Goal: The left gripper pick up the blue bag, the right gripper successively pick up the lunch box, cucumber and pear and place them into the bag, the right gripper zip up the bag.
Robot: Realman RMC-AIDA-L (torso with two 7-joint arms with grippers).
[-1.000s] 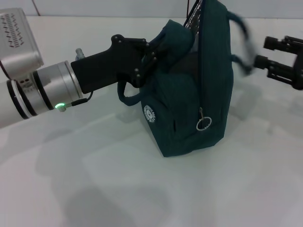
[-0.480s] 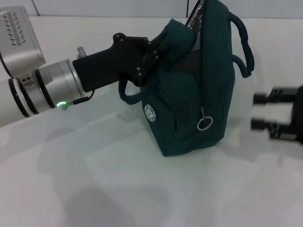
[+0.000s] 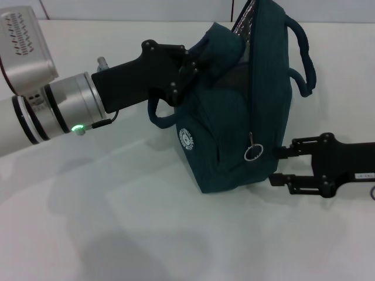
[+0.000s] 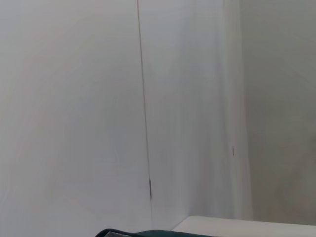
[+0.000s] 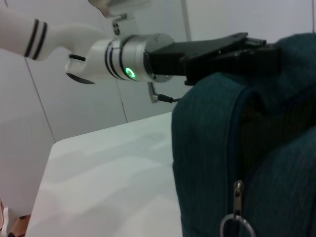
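Observation:
The blue bag (image 3: 234, 123) stands upright on the white table, its top raised, and it fills the near side of the right wrist view (image 5: 256, 148). My left gripper (image 3: 186, 65) is shut on the fabric at the bag's upper left edge and also shows in the right wrist view (image 5: 217, 49). The zipper's silver ring pull (image 3: 253, 153) hangs low on the bag's side (image 5: 236, 228). My right gripper (image 3: 279, 165) is open, low at the bag's right side, its fingertips just right of the ring pull. The lunch box, cucumber and pear are out of view.
The white table (image 3: 117, 222) spreads in front of and left of the bag. The bag's loop handles (image 3: 304, 58) stick out at its upper right. The left wrist view shows white wall panels and a sliver of the bag (image 4: 148, 233).
My right gripper has come down from beside the bag's handle and moved left, now close to the ring pull. The left gripper and bag have hardly moved.

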